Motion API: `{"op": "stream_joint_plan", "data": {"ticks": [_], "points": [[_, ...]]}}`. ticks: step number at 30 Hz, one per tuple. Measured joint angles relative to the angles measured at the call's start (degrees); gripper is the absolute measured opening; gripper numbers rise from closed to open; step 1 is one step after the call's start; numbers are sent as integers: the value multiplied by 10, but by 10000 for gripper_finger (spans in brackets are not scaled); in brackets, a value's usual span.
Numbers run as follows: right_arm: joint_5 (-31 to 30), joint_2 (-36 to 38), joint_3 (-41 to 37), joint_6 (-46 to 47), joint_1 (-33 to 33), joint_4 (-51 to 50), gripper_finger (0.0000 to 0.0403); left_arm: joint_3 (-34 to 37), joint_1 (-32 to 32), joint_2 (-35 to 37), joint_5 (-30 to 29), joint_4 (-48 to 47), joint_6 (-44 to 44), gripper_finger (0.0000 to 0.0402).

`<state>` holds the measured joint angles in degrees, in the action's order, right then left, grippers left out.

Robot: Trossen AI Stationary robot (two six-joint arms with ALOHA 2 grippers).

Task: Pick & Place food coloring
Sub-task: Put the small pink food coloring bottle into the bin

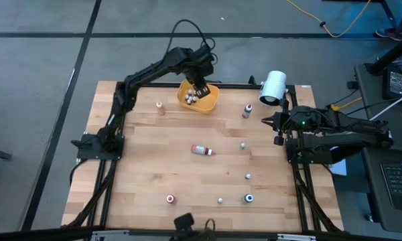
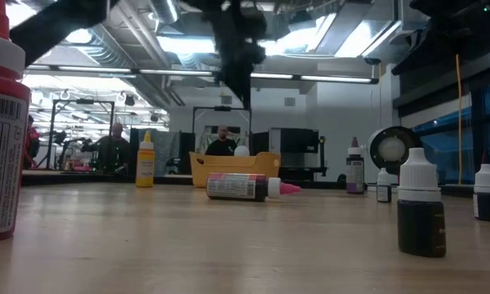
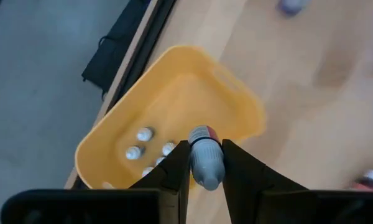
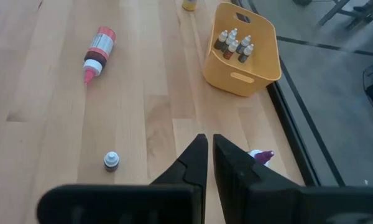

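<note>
Partly hidden: bottle [image 3: 206,163] between jaws.

**Around the edges of the bench**

A wooden table [image 1: 154,154] fills the middle. An orange bowl [image 1: 208,102] sits by its far edge, a big white cylinder [image 1: 273,87] lies tipped at the far right corner, and two people [image 2: 220,140] stand behind.

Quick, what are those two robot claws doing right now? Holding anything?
Left gripper: fingers closed on a small food coloring bottle, above the orange bin.
Right gripper: fingers shut, holding nothing, at the table's right edge.
</note>
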<state>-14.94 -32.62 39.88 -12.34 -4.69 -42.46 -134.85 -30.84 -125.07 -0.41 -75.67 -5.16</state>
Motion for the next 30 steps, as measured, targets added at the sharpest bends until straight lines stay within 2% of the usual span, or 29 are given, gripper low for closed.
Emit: {"op": "stream_joint_plan", "data": {"ticks": [12,19,30], "points": [[-4,0,0,43,0,0,30,0,-27,-101,-16,11,-21,67],[-5,0,0,31,0,0,30,8,-27,-118,-17,24,-30,67],[-5,0,0,28,0,0,30,72,-27,-119,-16,66,-32,67]]}}
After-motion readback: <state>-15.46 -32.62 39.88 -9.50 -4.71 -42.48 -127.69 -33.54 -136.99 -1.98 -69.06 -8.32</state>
